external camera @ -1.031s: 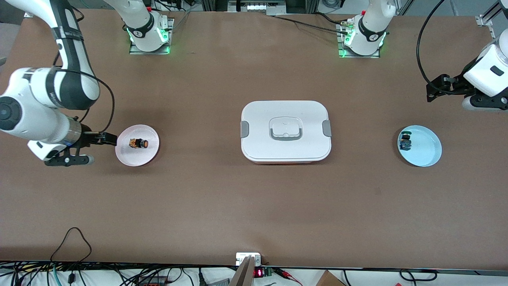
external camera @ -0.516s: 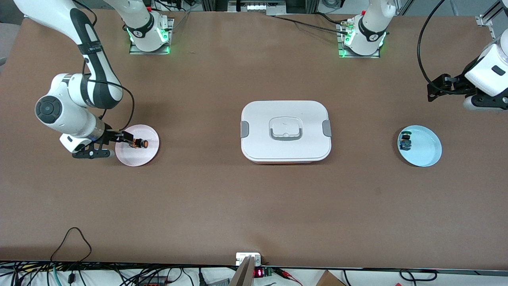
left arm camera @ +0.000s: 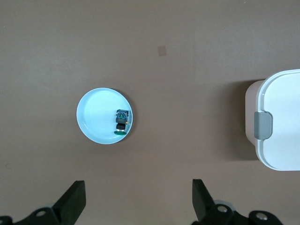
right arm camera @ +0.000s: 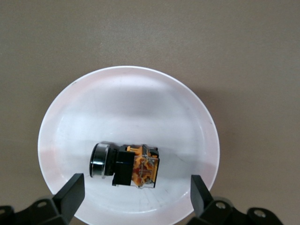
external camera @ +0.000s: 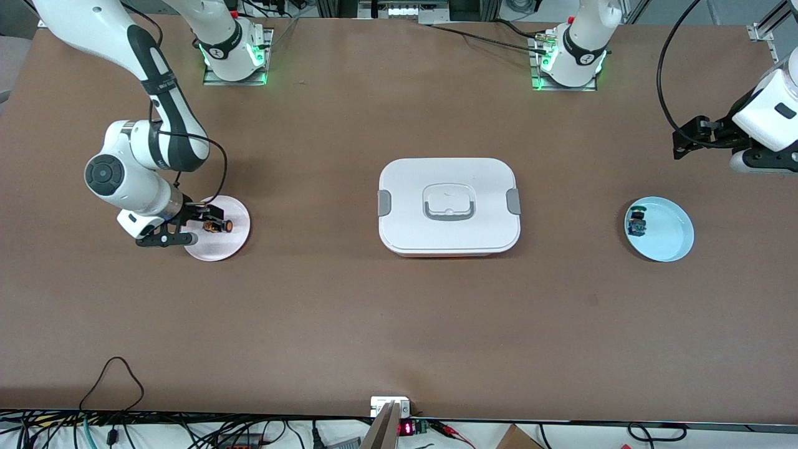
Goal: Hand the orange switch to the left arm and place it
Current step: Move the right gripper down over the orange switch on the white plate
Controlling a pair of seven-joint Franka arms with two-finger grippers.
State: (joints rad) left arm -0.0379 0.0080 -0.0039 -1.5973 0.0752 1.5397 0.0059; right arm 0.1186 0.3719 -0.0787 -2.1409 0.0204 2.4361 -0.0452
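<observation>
One small push-button switch with an orange cap, a black collar and an orange-tan body, the orange switch [external camera: 219, 226], is what you are after, and you find it lying on its side in a shallow pale pink round plate [external camera: 232, 243] toward the right arm's end of the table. In the right wrist view the orange switch [right arm camera: 124, 165] rests near the middle of the pink plate [right arm camera: 126, 93], its cap end pointing along the plate floor.

Your right gripper [external camera: 206, 226] hangs low over that plate, still a little above the switch, and its two black fingers [right arm camera: 70, 193] stand spread wide on either side of the switch without touching it. Nothing is pinched.

Look toward the middle of the table and you see the large white rounded-rectangular lidded box [external camera: 449, 206] with grey side clips and a recessed grey-edged handle on top. It stands well apart from the pink plate, between it and a light blue round plate [external camera: 670, 240] toward the left arm's end. In that blue plate lies a small black switch with a green cap and a blue body [external camera: 636, 222], close to the rim.

Your left gripper [external camera: 681, 142] waits in the air over bare table at the left arm's end. Its fingers [left arm camera: 72, 201] are spread wide and hold nothing.
</observation>
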